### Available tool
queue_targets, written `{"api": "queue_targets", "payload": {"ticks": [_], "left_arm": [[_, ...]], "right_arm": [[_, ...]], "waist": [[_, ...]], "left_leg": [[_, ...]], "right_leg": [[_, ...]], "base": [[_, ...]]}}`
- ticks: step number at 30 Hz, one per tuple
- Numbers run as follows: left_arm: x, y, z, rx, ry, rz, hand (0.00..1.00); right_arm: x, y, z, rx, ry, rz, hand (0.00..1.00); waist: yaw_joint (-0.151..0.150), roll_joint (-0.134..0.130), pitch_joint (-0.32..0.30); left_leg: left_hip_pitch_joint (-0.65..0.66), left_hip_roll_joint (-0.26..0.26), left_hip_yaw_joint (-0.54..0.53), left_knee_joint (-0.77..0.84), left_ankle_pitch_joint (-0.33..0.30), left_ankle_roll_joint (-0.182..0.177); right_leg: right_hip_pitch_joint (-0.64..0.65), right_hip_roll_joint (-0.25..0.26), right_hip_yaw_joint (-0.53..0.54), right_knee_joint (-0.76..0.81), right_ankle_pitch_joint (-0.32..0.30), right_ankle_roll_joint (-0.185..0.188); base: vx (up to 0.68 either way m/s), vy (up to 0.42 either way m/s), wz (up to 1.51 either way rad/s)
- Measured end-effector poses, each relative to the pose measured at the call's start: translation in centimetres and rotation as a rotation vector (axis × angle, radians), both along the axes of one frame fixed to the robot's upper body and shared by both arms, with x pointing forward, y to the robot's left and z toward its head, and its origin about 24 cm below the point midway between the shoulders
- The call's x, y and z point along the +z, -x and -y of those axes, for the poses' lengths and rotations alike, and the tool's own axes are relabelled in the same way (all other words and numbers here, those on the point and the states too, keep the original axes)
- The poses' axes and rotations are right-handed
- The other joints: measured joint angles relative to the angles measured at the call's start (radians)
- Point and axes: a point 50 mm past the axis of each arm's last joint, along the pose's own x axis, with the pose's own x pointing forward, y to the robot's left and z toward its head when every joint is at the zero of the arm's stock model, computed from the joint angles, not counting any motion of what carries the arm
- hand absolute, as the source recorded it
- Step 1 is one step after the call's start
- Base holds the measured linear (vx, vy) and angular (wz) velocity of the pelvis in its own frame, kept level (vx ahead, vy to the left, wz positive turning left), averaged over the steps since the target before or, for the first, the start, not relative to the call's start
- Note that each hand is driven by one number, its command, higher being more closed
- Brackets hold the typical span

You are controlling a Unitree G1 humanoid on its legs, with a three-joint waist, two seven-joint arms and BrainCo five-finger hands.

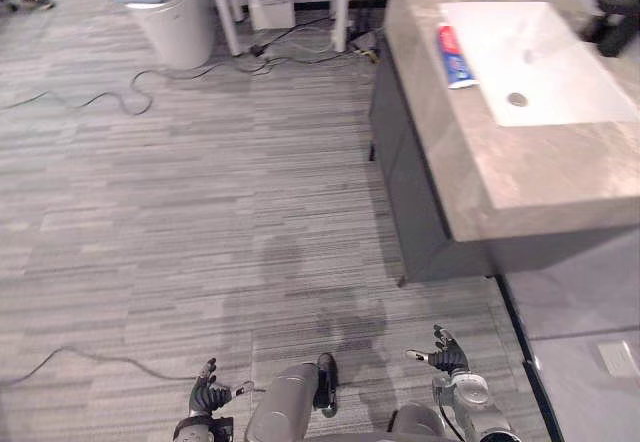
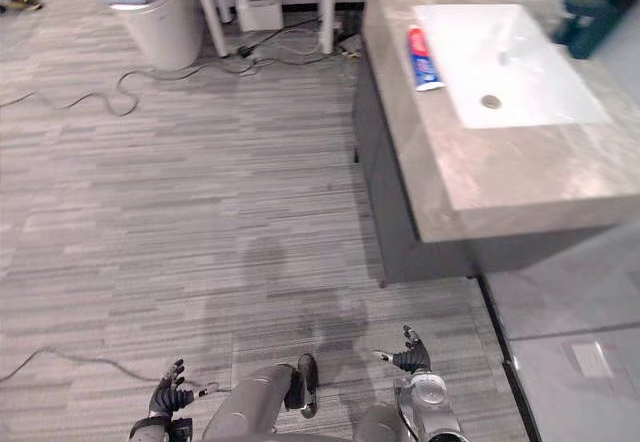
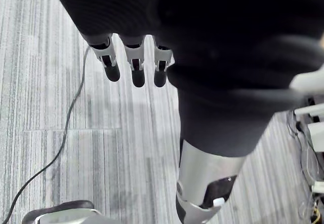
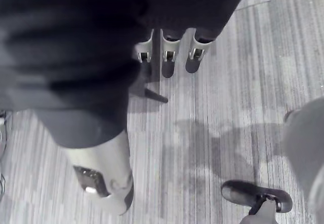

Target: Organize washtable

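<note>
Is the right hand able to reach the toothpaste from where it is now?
Probably not: the right hand hangs open well short of the washtable, and the toothpaste lies far along its top beside the sink.

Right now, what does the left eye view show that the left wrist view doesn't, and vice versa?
Left eye view: the grey stone washtable with its white sink, a red, white and blue toothpaste tube beside it, and the right hand. Left wrist view: the left hand, fingers straight and empty, close up. Both: left hand and grey striped floor.
</note>
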Motion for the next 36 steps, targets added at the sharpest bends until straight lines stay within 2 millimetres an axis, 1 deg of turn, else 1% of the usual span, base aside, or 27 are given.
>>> {"api": "queue_targets", "payload": {"ticks": [1, 3, 5, 6, 7, 8, 9, 10, 11, 14, 15, 16, 17, 18, 19, 20, 22, 24, 26, 28, 29, 30, 31, 32, 34, 35, 36], "left_arm": [[0.1, -0.7, 0.5, -0.023, 0.009, 0.016, 0.00], [0.2, -1.0, 1.0, -0.035, 0.018, 0.024, 0.00], [0.2, -1.3, 1.3, -0.029, 0.027, 0.036, 0.00], [0.2, -1.3, 1.5, -0.026, 0.033, 0.036, 0.00], [0.3, -1.3, 1.6, -0.005, 0.044, 0.047, 0.00], [0.3, -1.5, 2.2, 0.015, 0.070, 0.056, 0.00], [0.5, -1.8, 2.6, 0.021, 0.082, 0.071, 0.00], [0.8, -2.3, 3.2, 0.029, 0.099, 0.098, 0.00], [1.1, -2.8, 3.4, 0.026, 0.105, 0.121, 0.00], [1.9, -3.8, 3.4, 0.017, 0.101, 0.167, 0.00], [2.1, -4.4, 3.5, 0.011, 0.103, 0.184, 0.00], [2.2, -4.6, 3.7, 0.011, 0.108, 0.189, 0.00], [2.1, -4.7, 4.4, 0.009, 0.128, 0.193, 0.00], [2.1, -5.1, 4.0, 0.013, 0.117, 0.188, 0.00], [2.3, -5.4, 3.9, 0.010, 0.112, 0.200, 0.00], [2.4, -5.5, 3.8, 0.009, 0.107, 0.204, 0.00], [2.3, -5.2, 3.6, 0.008, 0.102, 0.198, 0.00], [2.1, -4.6, 3.6, 0.010, 0.102, 0.183, 0.00], [2.2, -4.8, 3.6, -0.010, 0.093, 0.189, 0.00], [2.2, -4.8, 3.7, -0.051, 0.084, 0.179, 0.00], [2.2, -4.8, 4.0, -0.068, 0.086, 0.176, 0.00], [2.1, -4.7, 4.1, -0.072, 0.087, 0.175, 0.00], [2.1, -4.7, 4.1, -0.075, 0.087, 0.172, 0.00], [2.1, -4.6, 3.6, -0.073, 0.071, 0.169, 0.00], [1.8, -4.4, 2.4, -0.073, 0.039, 0.142, 0.00], [1.3, -3.8, 2.0, -0.066, 0.033, 0.104, 0.00], [1.0, -3.4, 1.6, -0.066, 0.025, 0.084, 0.00]], "right_arm": [[-0.3, 0.9, 0.1, -0.007, 0.001, -0.022, 0.00], [-0.3, 1.4, 0.2, -0.033, -0.003, -0.018, 0.00], [-0.8, 2.9, 0.1, -0.059, -0.009, -0.050, 0.00], [-0.8, 3.0, -0.1, -0.063, -0.014, -0.045, 0.00], [-0.5, 2.8, -0.4, -0.063, -0.019, -0.023, 0.00], [-0.2, 2.5, -0.4, -0.059, -0.015, -0.005, 0.00], [-0.1, 2.4, -0.6, -0.054, -0.017, 0.000, 0.00], [-0.1, 2.2, -1.1, -0.049, -0.028, 0.003, 0.00], [-0.1, 2.2, -1.5, -0.056, -0.040, 0.004, 0.00], [0.0, 2.0, -2.2, -0.068, -0.054, 0.015, 0.00], [0.2, 1.8, -2.0, -0.072, -0.048, 0.029, 0.00], [0.2, 1.9, -1.9, -0.073, -0.044, 0.029, 0.00], [0.5, 1.7, -1.4, -0.072, -0.029, 0.039, 0.00], [0.6, 1.4, -2.2, -0.067, -0.054, 0.048, 0.00], [0.9, 0.9, -2.8, -0.054, -0.067, 0.072, 0.00], [1.2, 0.4, -3.2, -0.036, -0.072, 0.097, 0.00], [1.5, 0.1, -3.4, -0.036, -0.079, 0.115, 0.00], [1.6, 0.0, -3.3, -0.038, -0.076, 0.127, 0.00], [1.6, 0.1, -3.4, -0.037, -0.079, 0.123, 0.00], [1.7, 0.2, -3.8, -0.038, -0.092, 0.129, 0.00], [1.5, 0.6, -3.9, -0.041, -0.095, 0.119, 0.00], [1.4, 0.9, -3.9, -0.040, -0.095, 0.111, 0.00], [1.4, 1.0, -4.2, -0.020, -0.099, 0.107, 0.00], [1.4, 0.9, -4.6, -0.002, -0.103, 0.107, 0.00], [1.1, 0.3, -5.0, 0.040, -0.100, 0.093, 0.00], [0.6, 0.2, -4.9, 0.056, -0.090, 0.064, 0.00], [0.4, 0.4, -4.7, 0.061, -0.082, 0.046, 0.00]], "waist": [[-0.014, 0.005, 0.001], [-0.028, -0.008, -0.005], [-0.020, -0.027, -0.019], [-0.020, -0.023, -0.021], [-0.022, -0.006, -0.022], [-0.026, 0.030, -0.023], [-0.023, 0.036, -0.021], [-0.015, 0.033, -0.020], [-0.015, 0.027, -0.017], [-0.012, 0.007, -0.006], [0.000, 0.008, -0.006], [0.004, 0.014, -0.009], [0.012, 0.044, -0.009], [0.008, 0.008, -0.005], [0.014, 0.000, -0.006], [0.032, -0.004, -0.006], [0.035, -0.013, -0.010], [0.034, -0.017, -0.013], [0.036, -0.027, -0.021], [0.028, -0.040, -0.023], [0.030, -0.038, -0.021], [0.030, -0.034, -0.019], [0.031, -0.029, -0.020], [0.030, -0.041, -0.027], [0.014, -0.056, -0.035], [-0.003, -0.060, -0.037], [-0.007, -0.071, -0.041]], "left_leg": [[0.029, -0.004, -0.037, -0.017, -0.009, -0.017], [0.054, -0.005, -0.055, -0.026, -0.029, -0.044], [0.107, -0.004, -0.068, -0.008, -0.102, -0.086], [0.121, 0.013, -0.058, 0.021, -0.127, -0.128], [0.099, 0.060, -0.016, 0.154, -0.139, -0.156], [0.023, 0.120, 0.042, 0.355, -0.110, -0.194], [-0.016, 0.142, 0.064, 0.450, -0.057, -0.215], [-0.090, 0.184, 0.110, 0.587, -0.004, -0.201], [-0.121, 0.229, 0.134, 0.623, -0.042, -0.154], [-0.199, 0.280, 0.128, 0.561, -0.066, -0.169], [-0.247, 0.283, 0.125, 0.415, -0.062, -0.176], [-0.250, 0.282, 0.118, 0.311, -0.042, -0.187], [-0.219, 0.289, 0.106, 0.135, 0.109, -0.127], [-0.210, 0.254, 0.126, 0.140, 0.100, -0.144], [-0.212, 0.247, 0.128, 0.148, 0.089, -0.153], [-0.213, 0.249, 0.112, 0.186, 0.082, -0.148], [-0.195, 0.254, 0.096, 0.228, 0.060, -0.124], [-0.155, 0.286, 0.136, 0.247, 0.000, -0.124], [-0.112, 0.322, 0.202, 0.242, -0.050, -0.126], [-0.038, 0.348, 0.280, 0.198, -0.074, -0.127], [0.027, 0.359, 0.310, 0.171, -0.093, -0.124], [0.064, 0.368, 0.332, 0.155, -0.105, -0.131], [0.117, 0.384, 0.371, 0.135, -0.133, -0.149], [0.140, 0.396, 0.405, 0.127, -0.145, -0.164], [0.161, 0.423, 0.459, 0.121, -0.150, -0.183], [0.174, 0.418, 0.468, 0.110, -0.144, -0.193], [0.183, 0.402, 0.463, 0.106, -0.141, -0.199]], "right_leg": [[-0.037, 0.025, 0.005, -0.035, 0.014, 0.016], [-0.072, 0.038, 0.042, -0.102, 0.051, 0.013], [-0.065, 0.042, 0.035, -0.114, 0.119, -0.036], [-0.043, 0.053, 0.032, -0.121, 0.133, -0.055], [0.006, 0.078, 0.025, -0.141, 0.174, -0.079], [0.048, 0.107, 0.002, -0.155, 0.168, -0.092], [0.071, 0.110, 0.004, -0.166, 0.167, -0.094], [0.118, 0.105, 0.022, -0.196, 0.165, -0.096], [0.182, 0.098, 0.035, -0.238, 0.165, -0.096], [0.265, 0.057, 0.050, -0.274, 0.153, -0.078], [0.287, 0.021, 0.061, -0.261, 0.115, -0.040], [0.290, 0.011, 0.066, -0.248, 0.090, -0.017], [0.299, 0.006, 0.079, -0.210, 0.024, 0.043], [0.304, -0.022, 0.109, -0.221, 0.000, 0.047], [0.298, -0.011, 0.123, -0.254, 0.009, 0.043], [0.300, 0.001, 0.134, -0.287, 0.040, 0.018], [0.321, 0.005, 0.201, -0.323, 0.086, 0.020], [0.321, 0.009, 0.270, -0.329, 0.096, 0.023], [0.270, 0.011, 0.313, -0.271, 0.113, 0.053], [0.157, 0.000, 0.293, -0.065, 0.156, 0.103], [0.101, -0.009, 0.263, 0.050, 0.200, 0.089], [0.086, -0.017, 0.234, 0.089, 0.200, 0.078], [0.050, -0.030, 0.173, 0.132, 0.163, 0.055], [0.012, -0.035, 0.112, 0.136, 0.143, 0.031], [-0.069, -0.036, -0.061, 0.059, 0.127, 0.019], [-0.092, -0.033, -0.148, -0.047, 0.160, -0.012], [-0.097, -0.029, -0.173, -0.101, 0.223, -0.069]], "base": [[0.30, -0.026, 1.29], [0.33, -0.073, 1.19], [0.46, -0.132, 0.74], [0.57, -0.133, 0.52], [0.58, -0.102, 0.34], [0.59, -0.075, 0.19], [0.58, -0.019, -0.08], [0.58, 0.017, -0.21], [0.66, 0.036, -0.19], [0.51, 0.113, -0.10], [0.34, 0.176, -0.14], [0.43, 0.266, -0.26], [0.43, 0.290, -0.09], [0.50, 0.273, -0.08], [0.44, 0.180, -0.20], [0.33, 0.080, -0.57], [0.28, 0.079, -0.97], [0.23, 0.090, -1.22], [0.14, 0.082, -1.33], [0.13, 0.067, -1.33], [0.12, 0.022, -1.14], [0.12, -0.002, -1.17], [0.10, -0.029, -1.03], [0.12, -0.076, -1.12], [0.16, -0.152, -0.94], [0.21, -0.191, -0.68], [0.21, -0.154, -0.43]]}}
